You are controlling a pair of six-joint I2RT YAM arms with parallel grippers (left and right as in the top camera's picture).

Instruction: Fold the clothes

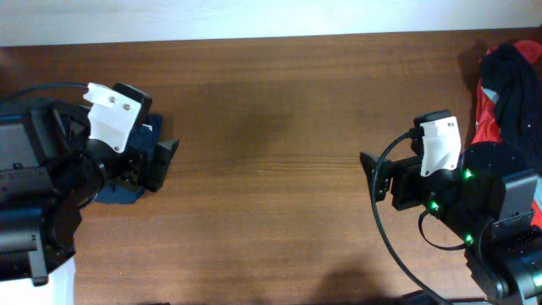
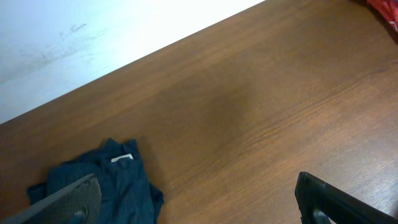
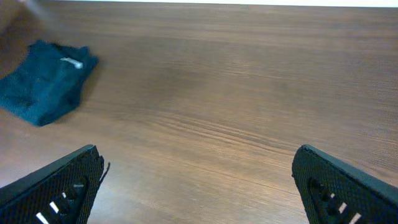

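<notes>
Right now both my left pincer [image 2: 198,200] and right pincer [image 3: 198,186] gape wide and empty, and the navy shorts [image 3: 46,84], bunched on the counter [image 1: 271,127] by the left one, look soft, light and floppy, so I'd pinch an outer edge near the white label [image 3: 71,62].

The shorts [image 3: 46,84] are dark navy, their label [image 2: 122,158] white. The desk [image 1: 271,102] is brown woodgrain, the garment heap [image 1: 508,85] red and black.
</notes>
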